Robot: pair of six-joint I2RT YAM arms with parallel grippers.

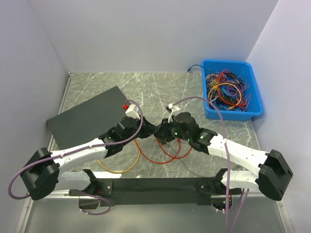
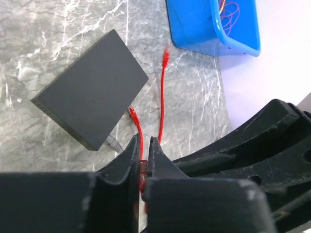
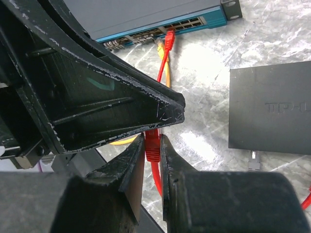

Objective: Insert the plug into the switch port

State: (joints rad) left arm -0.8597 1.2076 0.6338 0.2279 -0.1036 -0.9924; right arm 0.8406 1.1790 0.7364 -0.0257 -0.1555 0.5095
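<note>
Both grippers meet mid-table in the top view, left gripper (image 1: 153, 130) and right gripper (image 1: 163, 132). In the right wrist view my right gripper (image 3: 152, 148) is shut on a red plug (image 3: 153, 144); its cable hangs down between the fingers and its tip is hidden behind the left gripper's finger. In the left wrist view my left gripper (image 2: 142, 160) is shut in front of a red plug piece (image 2: 142, 167). The long switch (image 3: 160, 19) has a blue port face, with another red plug (image 3: 169, 38) and a yellow plug (image 3: 159, 44) at its ports. It lies at the left of the table.
A dark flat box (image 1: 92, 116) lies mid-table, under the grippers, with a grey plug (image 2: 112, 142) and a red plug (image 2: 132, 112) at its edge. A loose red plug end (image 2: 165, 57) lies beyond. Red cable loops (image 1: 165, 153) and an orange cable (image 1: 121, 167) lie below the grippers. A blue bin (image 1: 232, 90) of cables stands back right.
</note>
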